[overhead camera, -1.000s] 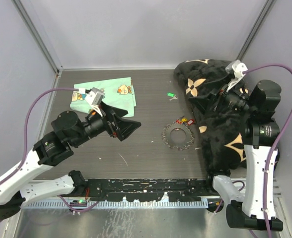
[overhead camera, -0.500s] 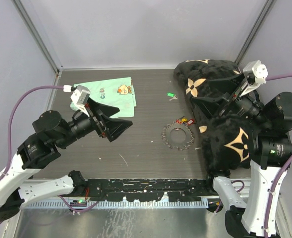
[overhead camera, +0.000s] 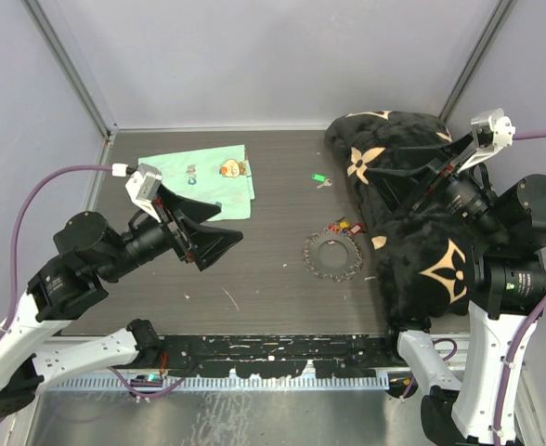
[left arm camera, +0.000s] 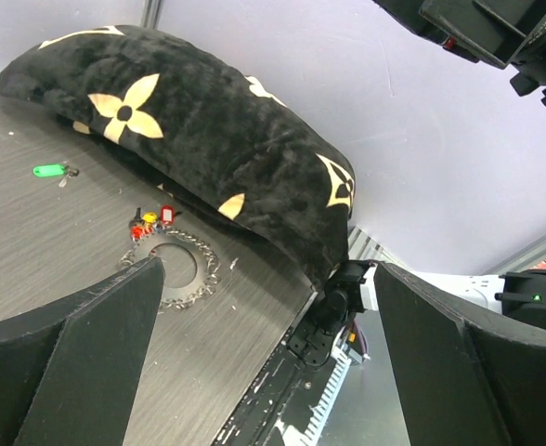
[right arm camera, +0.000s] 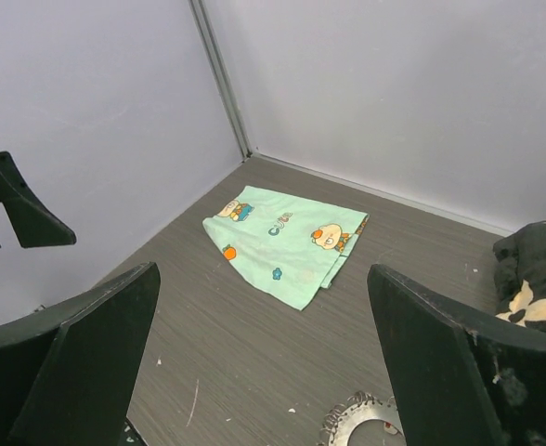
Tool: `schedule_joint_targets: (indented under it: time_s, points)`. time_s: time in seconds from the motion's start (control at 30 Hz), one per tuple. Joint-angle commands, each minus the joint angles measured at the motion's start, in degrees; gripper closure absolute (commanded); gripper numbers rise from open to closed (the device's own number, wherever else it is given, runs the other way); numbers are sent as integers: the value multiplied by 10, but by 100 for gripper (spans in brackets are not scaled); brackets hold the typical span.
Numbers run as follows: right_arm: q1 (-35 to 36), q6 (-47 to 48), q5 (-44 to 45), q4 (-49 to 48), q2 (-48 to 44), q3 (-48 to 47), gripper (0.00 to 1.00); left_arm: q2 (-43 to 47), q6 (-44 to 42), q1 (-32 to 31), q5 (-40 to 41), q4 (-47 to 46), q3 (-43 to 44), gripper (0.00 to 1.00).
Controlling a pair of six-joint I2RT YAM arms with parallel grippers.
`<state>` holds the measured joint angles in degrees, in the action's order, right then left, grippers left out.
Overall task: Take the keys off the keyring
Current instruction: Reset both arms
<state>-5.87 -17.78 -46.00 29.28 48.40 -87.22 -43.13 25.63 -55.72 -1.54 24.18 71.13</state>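
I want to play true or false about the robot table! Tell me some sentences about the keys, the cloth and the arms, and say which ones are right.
1. The left gripper and the right gripper are both open and hold nothing. True.
2. The keyring lies on the green cloth. False: it lies on the bare table, apart from the cloth.
3. A green key lies by itself, away from the keyring. True.
4. The black cushion is on the left side of the table. False: it is on the right side.
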Motion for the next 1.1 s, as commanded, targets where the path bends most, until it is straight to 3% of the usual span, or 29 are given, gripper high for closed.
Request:
schedule_joint_targets:
  time_s: [0.0,0.4,1.07]
  points:
    - [-2,-24,25,-27,1,-26,0,23,14,2,-6,-40,-14,2]
    - [-3,48,-19,-19,-10,-17,0,19,18,2,-19,-61,-25,2]
    - [-3,23,39,8,-10,-40,0,27,-4,2,-18,-71,-42,2]
